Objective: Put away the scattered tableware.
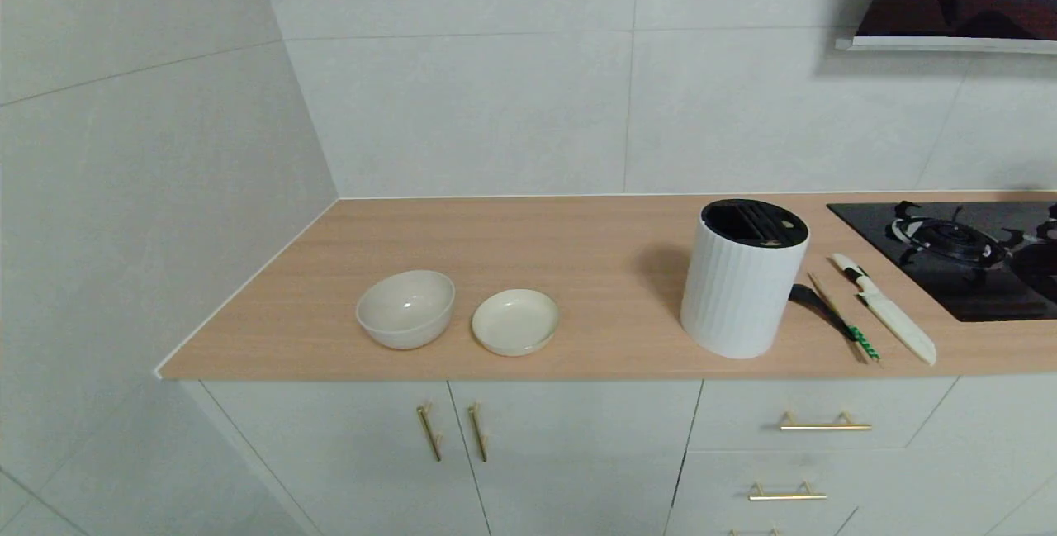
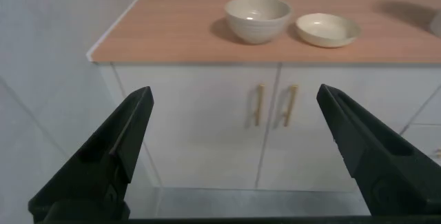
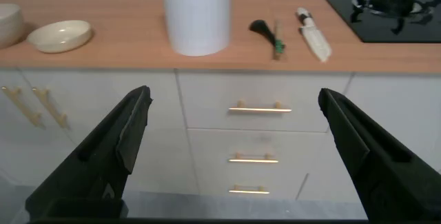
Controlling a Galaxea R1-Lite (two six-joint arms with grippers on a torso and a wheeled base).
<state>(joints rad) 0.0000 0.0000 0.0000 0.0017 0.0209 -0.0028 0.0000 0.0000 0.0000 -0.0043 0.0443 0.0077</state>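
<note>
Left pincer (image 2: pixel 234 94): fingers wide apart, holding nothing, level with the cupboard doors (image 1: pixel 454 445) below the desk (image 1: pixel 578 247)
Right pincer (image 3: pixel 234 94): fingers likewise wide apart and holding nothing, in front of the drawers (image 1: pixel 826 404)
Bowl (image 1: pixel 405 308): cream, upright, near the desk's front edge toward the left end
Shallow dish (image 1: pixel 515 320): cream, just beside the bowl on its right, not touching
Ribbed white holder (image 1: pixel 739 292): upright cylinder with a black slotted top, well right of the dish
Black utensil (image 1: pixel 813 301): lying flat, one end hidden behind the holder
Chopsticks (image 1: pixel 842 317): a pair with a green band, lying against the black utensil
Knife (image 1: pixel 888 313): white, lying flat between the chopsticks and the gas hob (image 1: pixel 958 259)
</note>
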